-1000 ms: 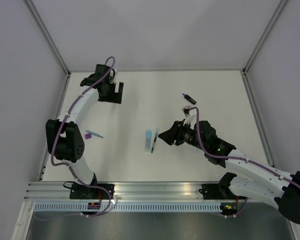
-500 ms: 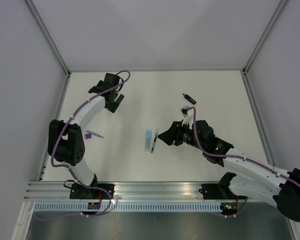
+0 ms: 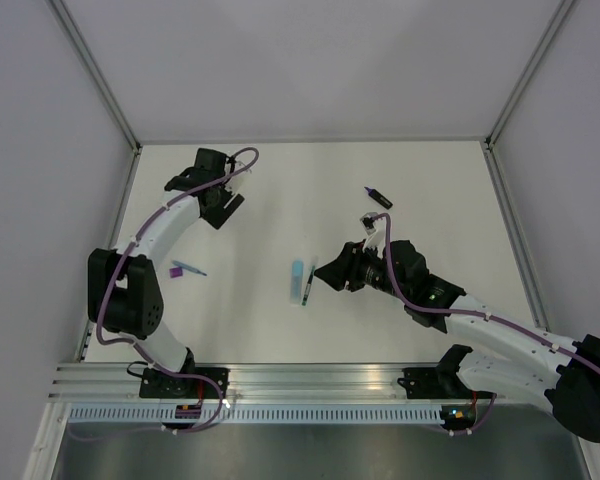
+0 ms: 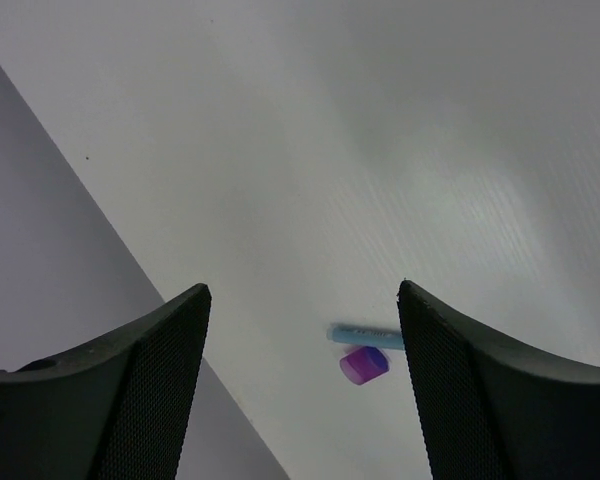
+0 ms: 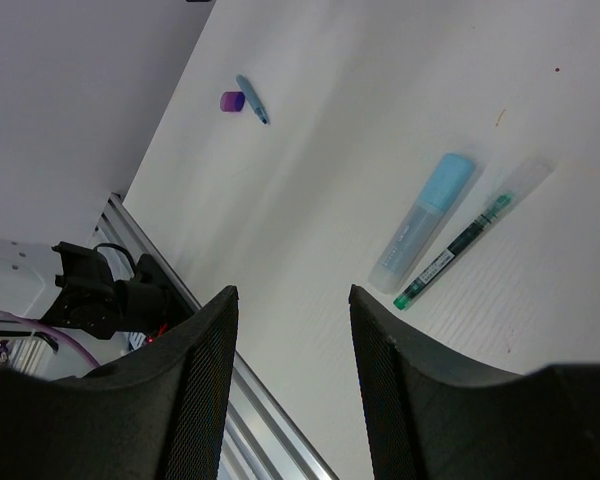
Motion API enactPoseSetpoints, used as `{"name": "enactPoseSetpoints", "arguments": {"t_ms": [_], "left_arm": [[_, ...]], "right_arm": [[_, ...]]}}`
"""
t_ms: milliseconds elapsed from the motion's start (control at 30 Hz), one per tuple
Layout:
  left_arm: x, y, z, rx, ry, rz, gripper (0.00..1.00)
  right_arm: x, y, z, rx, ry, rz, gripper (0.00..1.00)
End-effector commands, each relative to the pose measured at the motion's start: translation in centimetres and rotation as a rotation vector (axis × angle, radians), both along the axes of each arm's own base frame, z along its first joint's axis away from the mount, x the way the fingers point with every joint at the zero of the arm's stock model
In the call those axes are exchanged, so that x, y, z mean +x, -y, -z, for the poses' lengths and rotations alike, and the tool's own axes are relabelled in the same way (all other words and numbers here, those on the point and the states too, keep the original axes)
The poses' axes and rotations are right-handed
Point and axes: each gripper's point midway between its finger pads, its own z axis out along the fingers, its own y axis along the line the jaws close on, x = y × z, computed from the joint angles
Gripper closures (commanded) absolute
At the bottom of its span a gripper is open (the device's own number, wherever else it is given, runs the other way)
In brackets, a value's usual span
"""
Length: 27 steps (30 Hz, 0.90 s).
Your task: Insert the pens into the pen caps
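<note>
White table (image 3: 280, 190) | left gripper (image 4: 305, 290) near far-left corner, right gripper (image 5: 292, 295) at centre, both agape, empty | highlighter (image 5: 420, 225), dark pen (image 5: 448, 252) at centre look capped | purple cap (image 4: 364, 364), blue pen (image 4: 365, 333) lie loose by left edge.

Open tabletop (image 3: 280, 200) around highlighter (image 5: 423, 222) and thin pen (image 5: 450, 250), just beside each other.

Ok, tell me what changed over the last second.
The left gripper turned and shifted slightly nearer; open, empty. The right gripper barely moved. Nothing was grasped or released. Highlighter, dark pen, purple cap and marker stayed put.
</note>
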Motion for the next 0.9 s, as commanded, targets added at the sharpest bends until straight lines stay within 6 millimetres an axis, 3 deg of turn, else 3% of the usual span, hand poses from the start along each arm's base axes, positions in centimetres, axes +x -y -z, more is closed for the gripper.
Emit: {"name": "enactPoseSetpoints", "arguments": {"t_ms": [0,100,133,200,333,467,700,867], "left_arm": [[-1.6,-1.4,2.1,0.101,-0.149,0.142,0.20],[-2.2,-2.4,3.7,0.163,-0.236,0.176,0.25],[-2.5,-2.0,4.2,0.151,-0.272,0.212,0.32],[-5.1,-0.1,5.4,0.077,-0.420,0.398,0.35],[-6.6,-0.1,7.4,0.038,-0.543,0.438,0.27],[-7.7,-0.6,9.9,0.047,-0.619,0.448,0.28],[-7.7,-1.7,9.1,0.101,-0.627,0.424,0.34],[-10.6,-3.9,10.8,0.220,-0.790,0.416,0.34]], "right_arm": [[0.2,-0.2,-1.8,0.035,0.049,0.005,0.46],[0.2,-0.3,-1.8,0.037,0.047,0.000,0.46],[0.3,-0.3,-1.8,0.034,0.046,0.002,0.46],[0.3,-0.2,-1.7,0.028,0.048,0.004,0.46],[0.2,-0.1,-2.2,0.033,0.054,0.004,0.46],[0.1,0.1,-2.4,0.038,0.063,0.006,0.46],[-0.1,-0.1,-2.6,0.050,0.057,-0.003,0.46],[0.0,0.1,-2.8,0.040,0.070,0.004,0.45]]}}
